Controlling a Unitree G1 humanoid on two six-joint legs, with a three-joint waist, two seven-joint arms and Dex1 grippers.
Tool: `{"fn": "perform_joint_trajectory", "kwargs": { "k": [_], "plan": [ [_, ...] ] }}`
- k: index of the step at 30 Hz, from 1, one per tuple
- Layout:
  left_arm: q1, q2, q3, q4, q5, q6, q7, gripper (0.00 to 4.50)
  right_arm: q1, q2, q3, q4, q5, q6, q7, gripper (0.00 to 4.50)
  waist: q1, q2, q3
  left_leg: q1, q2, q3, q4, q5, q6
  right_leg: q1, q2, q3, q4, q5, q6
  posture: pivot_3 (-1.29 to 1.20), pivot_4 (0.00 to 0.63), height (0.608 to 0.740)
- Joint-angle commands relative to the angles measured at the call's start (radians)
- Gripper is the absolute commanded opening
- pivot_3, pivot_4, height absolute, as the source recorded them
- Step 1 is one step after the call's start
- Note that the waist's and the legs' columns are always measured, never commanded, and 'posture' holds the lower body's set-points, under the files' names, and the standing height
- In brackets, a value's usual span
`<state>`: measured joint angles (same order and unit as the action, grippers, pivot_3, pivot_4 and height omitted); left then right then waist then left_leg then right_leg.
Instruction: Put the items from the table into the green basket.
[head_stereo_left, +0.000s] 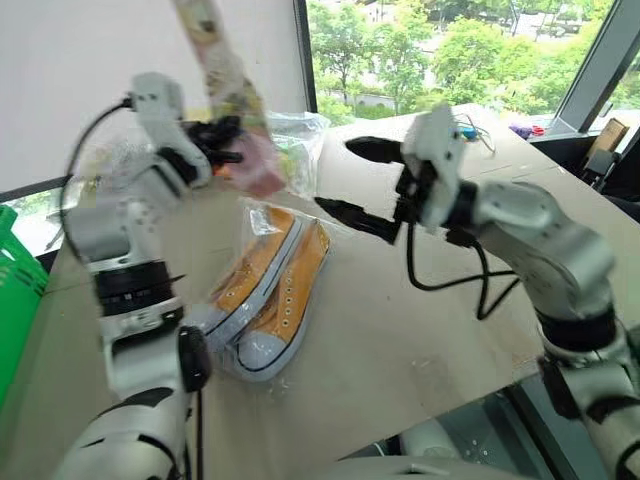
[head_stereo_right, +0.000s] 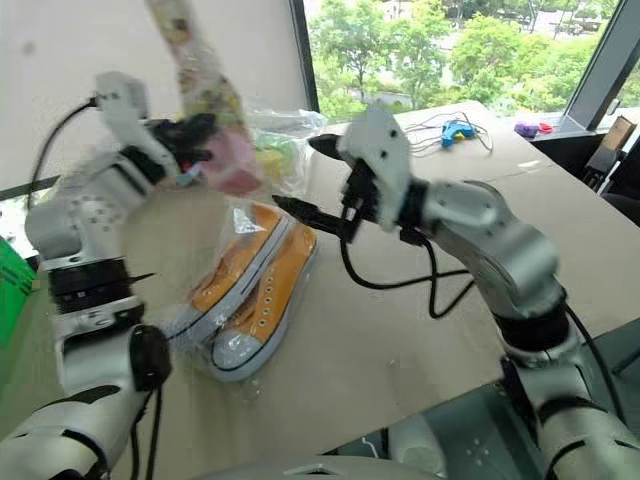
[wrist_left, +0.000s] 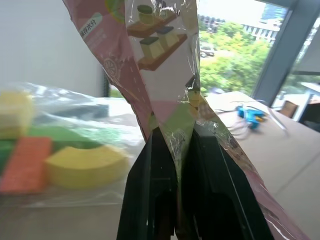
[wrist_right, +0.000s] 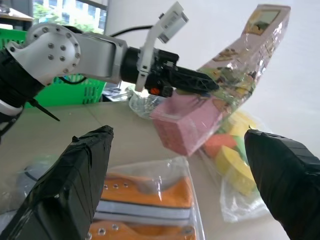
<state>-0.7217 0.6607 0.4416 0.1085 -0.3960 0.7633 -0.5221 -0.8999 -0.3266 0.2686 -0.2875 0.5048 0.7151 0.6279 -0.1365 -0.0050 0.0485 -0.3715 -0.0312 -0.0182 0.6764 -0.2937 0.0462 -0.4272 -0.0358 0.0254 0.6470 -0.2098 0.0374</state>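
Sneakers (head_stereo_left: 268, 300), orange and white with white rubber toecaps, lie sealed in a clear crinkled bag on the pale board table (head_stereo_left: 420, 340) nearest the head camera; the right gripper (head_stereo_left: 352, 180) hangs above them with its two black fingers spread wide and empty. Beyond, the left gripper (wrist_right: 192, 80) is clamped on the long pink box (wrist_right: 220, 85) in glossy printed film, held off the table and tilted. Farther back, the right wrist view adds a clear bag of foam blocks (wrist_right: 232, 160) and the green basket (wrist_right: 75, 90) with lattice walls.
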Motion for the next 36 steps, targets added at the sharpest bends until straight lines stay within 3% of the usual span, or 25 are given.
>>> {"fn": "perform_joint_trajectory", "kwargs": {
  "k": [1,3,7,10,14,18,22,36],
  "plan": [
    [0.049,0.152,0.071,-0.024,0.054,-0.143,-0.027,0.38,-0.112,0.073,0.021,0.098,0.006,-0.048,0.096,4.50,0.018,-0.003,-0.002,-0.005,0.000,0.000,0.000,0.000,0.000,-0.006,0.000,0.000,0.001,0.000,-0.001,0.07,0.000,0.740],
    [0.134,0.266,0.084,0.037,0.181,-0.339,0.012,0.38,-0.173,0.106,0.039,0.150,0.007,-0.069,0.169,4.50,0.044,-0.007,-0.004,-0.016,-0.001,-0.002,0.000,0.002,-0.004,-0.019,0.000,-0.002,0.008,0.003,-0.005,0.13,0.000,0.740],
    [0.239,0.455,0.118,0.220,0.270,-0.581,-0.037,0.38,-0.262,0.160,0.050,0.236,-0.006,-0.096,0.241,4.50,0.095,-0.010,-0.006,-0.016,-0.002,-0.004,-0.004,0.003,-0.005,-0.022,-0.001,-0.008,0.008,0.001,-0.008,0.17,0.000,0.740],
    [0.265,0.628,0.142,0.506,0.332,-0.793,-0.031,0.38,-0.324,0.209,0.044,0.284,-0.008,-0.116,0.272,4.50,0.129,-0.013,-0.007,-0.017,-0.002,-0.006,-0.007,0.005,-0.008,-0.022,-0.001,-0.012,0.006,0.000,-0.011,0.21,0.000,0.740],
    [0.259,0.798,0.038,0.870,0.434,-1.015,0.022,0.38,-0.351,0.244,0.031,0.295,-0.008,-0.143,0.302,4.50,0.163,-0.018,-0.010,-0.015,-0.002,-0.007,-0.009,0.006,-0.011,-0.021,0.000,-0.017,0.007,-0.001,-0.012,0.21,0.000,0.740],
    [0.229,0.856,-0.060,1.048,0.508,-1.083,0.075,0.38,-0.350,0.255,0.022,0.284,-0.012,-0.138,0.294,4.50,0.201,-0.022,-0.013,-0.014,-0.002,-0.007,-0.008,0.007,-0.011,-0.019,0.001,-0.021,0.008,-0.002,-0.012,0.19,0.000,0.740],
    [0.243,0.855,-0.134,1.140,0.558,-1.117,0.106,0.38,-0.344,0.262,0.011,0.268,-0.039,-0.122,0.229,4.50,0.212,-0.030,-0.018,-0.013,-0.002,-0.011,-0.006,0.008,-0.012,-0.016,0.001,-0.026,0.011,-0.001,-0.013,0.17,0.000,0.740],
    [0.183,0.804,-0.257,1.183,0.606,-1.139,0.128,0.38,-0.367,0.254,-0.007,0.279,-0.067,-0.072,0.166,4.50,0.190,-0.032,-0.020,-0.011,0.001,-0.016,-0.008,0.011,-0.017,-0.015,0.000,-0.031,0.016,-0.003,-0.019,0.14,0.000,0.740]
  ]
}}
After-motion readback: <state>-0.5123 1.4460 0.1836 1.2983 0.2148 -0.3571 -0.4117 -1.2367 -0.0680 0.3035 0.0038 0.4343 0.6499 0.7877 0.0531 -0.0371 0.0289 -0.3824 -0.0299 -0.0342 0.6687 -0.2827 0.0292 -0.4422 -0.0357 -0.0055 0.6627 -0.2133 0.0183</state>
